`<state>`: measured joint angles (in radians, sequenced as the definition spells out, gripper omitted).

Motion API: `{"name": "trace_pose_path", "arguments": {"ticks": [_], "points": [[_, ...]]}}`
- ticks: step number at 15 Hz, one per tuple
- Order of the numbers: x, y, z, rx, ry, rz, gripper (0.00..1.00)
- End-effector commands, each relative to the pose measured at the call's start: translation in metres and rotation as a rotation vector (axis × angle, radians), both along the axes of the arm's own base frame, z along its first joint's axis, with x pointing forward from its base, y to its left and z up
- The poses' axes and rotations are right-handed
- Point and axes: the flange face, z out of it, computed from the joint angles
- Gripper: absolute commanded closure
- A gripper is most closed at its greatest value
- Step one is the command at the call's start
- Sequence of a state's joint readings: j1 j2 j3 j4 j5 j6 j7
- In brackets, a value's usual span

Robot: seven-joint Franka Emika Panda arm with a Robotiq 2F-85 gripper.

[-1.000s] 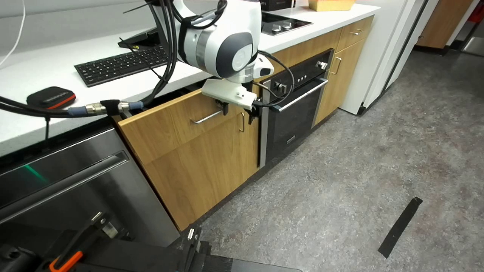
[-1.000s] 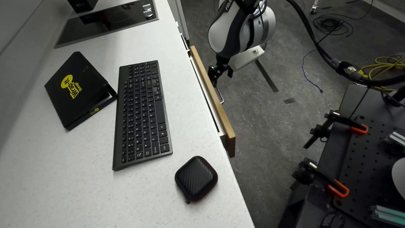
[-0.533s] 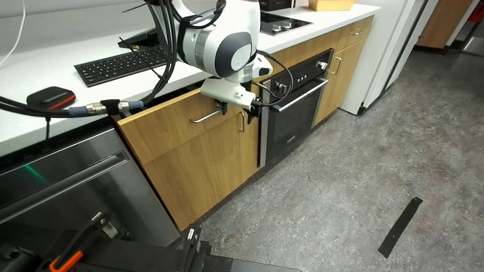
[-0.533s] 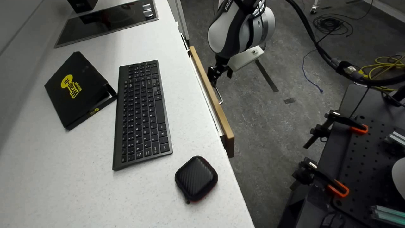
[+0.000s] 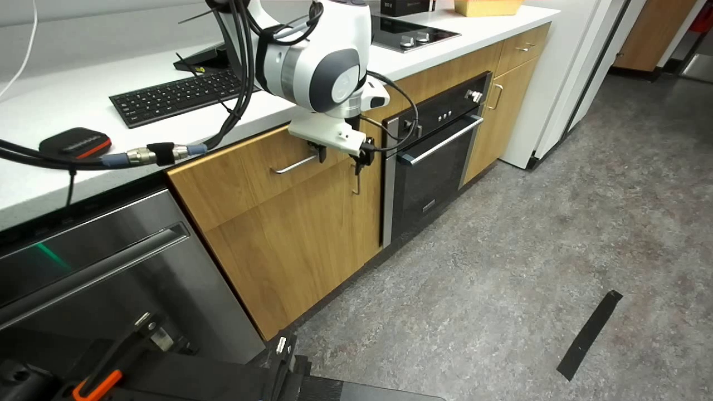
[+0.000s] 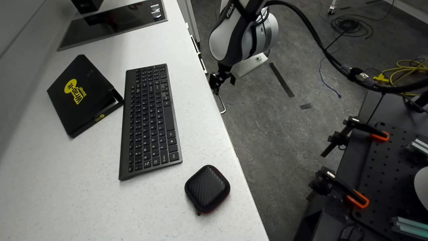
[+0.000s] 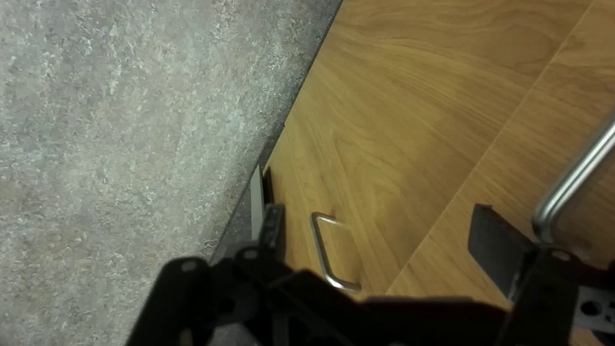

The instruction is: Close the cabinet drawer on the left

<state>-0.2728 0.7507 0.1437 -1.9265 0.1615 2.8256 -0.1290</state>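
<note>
The cabinet drawer [image 5: 237,178] is the light-oak upper front with a horizontal silver bar handle [image 5: 295,165]. Its front sits against the cabinet under the counter edge, and I see no open gap above it. In an exterior view from above, the counter hides the front and only the handle [image 6: 222,106] shows. My gripper [image 5: 340,160] is open with nothing between its fingers. One finger is at the handle's oven-side end, close to the drawer front; contact is unclear. In the wrist view, my gripper [image 7: 379,211] spreads wide before the drawer front [image 7: 528,129].
A cabinet door with a vertical handle [image 5: 357,181] is below the drawer. The black oven [image 5: 437,161] stands to one side, a steel dishwasher [image 5: 111,267] to the other. A keyboard [image 6: 150,120], a black box [image 6: 83,95] and a small case [image 6: 207,189] lie on the counter [image 6: 100,201].
The drawer stood slightly out from the cabinet, its top edge and gap visible. It has moved inward until no gap shows. My gripper and arm have moved toward the cabinet with it.
</note>
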Motion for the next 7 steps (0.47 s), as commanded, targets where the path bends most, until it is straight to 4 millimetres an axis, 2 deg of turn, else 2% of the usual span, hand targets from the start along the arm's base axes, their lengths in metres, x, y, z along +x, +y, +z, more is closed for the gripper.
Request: {"name": "trace_pose_path", "arguments": {"ticks": [1,3,4,7], "points": [[0.024,0.037,-0.015,0.026,-0.028,0.029,0.0],[0.026,0.042,-0.015,0.027,-0.023,0.037,0.0],[0.013,0.012,-0.003,0.001,-0.014,0.018,0.0],[0.014,0.012,-0.008,0.002,-0.012,0.016,0.0]]}}
